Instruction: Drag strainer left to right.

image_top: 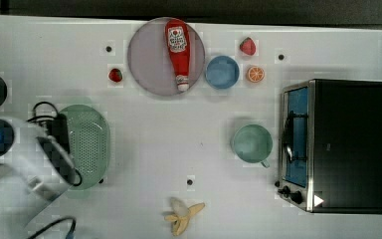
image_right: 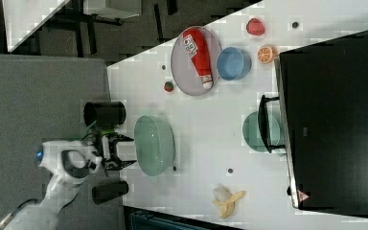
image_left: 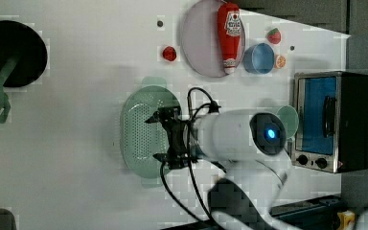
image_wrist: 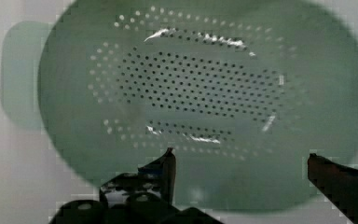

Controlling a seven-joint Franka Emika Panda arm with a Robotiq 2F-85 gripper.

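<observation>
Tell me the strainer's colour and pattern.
The strainer is pale mint green, its base dotted with rows of small holes; the wrist view shows it best.

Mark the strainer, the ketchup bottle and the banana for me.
strainer (image_top: 90,142): top view, on its perforated floor.
ketchup bottle (image_top: 178,52): top view, on the red body below the label.
banana (image_top: 181,215): top view, on the peeled fruit's middle.

The arm (image_left: 239,136) is glossy white, built of rounded, tube-like segments — one rounded cap carries a dark disc with a glowing blue light (image_left: 270,133) at its centre. Its gripper (image_left: 155,137) is black, with two slim, pointed black fingers (image_wrist: 165,169) on a blocky black body. Thin black cables (image_left: 199,98) loop out from the wrist — more trail along the arm.
</observation>
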